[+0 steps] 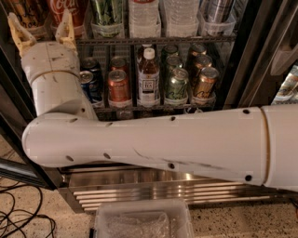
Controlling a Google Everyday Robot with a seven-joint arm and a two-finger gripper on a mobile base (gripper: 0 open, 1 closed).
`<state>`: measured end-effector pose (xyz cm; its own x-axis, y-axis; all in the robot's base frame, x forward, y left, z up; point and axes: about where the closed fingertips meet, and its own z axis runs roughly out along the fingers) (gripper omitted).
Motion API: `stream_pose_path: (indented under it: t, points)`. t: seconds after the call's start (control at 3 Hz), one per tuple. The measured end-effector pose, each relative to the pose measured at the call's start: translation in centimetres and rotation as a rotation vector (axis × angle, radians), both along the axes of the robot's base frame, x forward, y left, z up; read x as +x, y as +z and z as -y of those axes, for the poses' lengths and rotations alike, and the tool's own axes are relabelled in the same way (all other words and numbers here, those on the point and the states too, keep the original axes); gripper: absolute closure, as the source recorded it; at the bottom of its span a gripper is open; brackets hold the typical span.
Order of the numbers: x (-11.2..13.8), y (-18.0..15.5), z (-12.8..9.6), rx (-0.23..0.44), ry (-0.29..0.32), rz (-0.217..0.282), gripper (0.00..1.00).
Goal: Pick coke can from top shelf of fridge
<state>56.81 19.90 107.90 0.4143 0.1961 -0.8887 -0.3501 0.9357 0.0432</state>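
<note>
The coke can [82, 9], red with white script, stands at the left of the top shelf [163, 41], a wire rack with clear lane trays inside the fridge [163, 191]. Its top is cut off by the frame's upper edge. My gripper [43, 30] is at the upper left, at the height of the shelf's front rail, with both fingers pointing up and spread open, empty. The right finger [66, 29] overlaps the coke can's lower left; the left finger [18, 33] is in front of a dark-labelled can [23, 10]. My white arm [163, 144] crosses the whole view below.
On the top shelf stand a green can [107, 14], two water bottles [144, 16] and a silver can [216, 14]. The rack below holds a copper-red can [117, 86], a blue can [91, 81], a tea bottle [148, 76] and several other cans. A clear bin [139, 223] and cables [18, 218] lie on the floor.
</note>
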Motion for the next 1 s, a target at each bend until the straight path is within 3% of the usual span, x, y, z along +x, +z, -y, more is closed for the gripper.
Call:
stream_pose_path:
  t: [0.33, 0.67, 1.0]
  points:
    - [0.7, -0.6, -0.3, -0.004, 0.003, -0.034, 0.40]
    - [1.7, -1.7, 0.3, -0.086, -0.036, -0.089, 0.58]
    - [2.7, -2.8, 1.1, -0.178, -0.084, -0.136, 0.55]
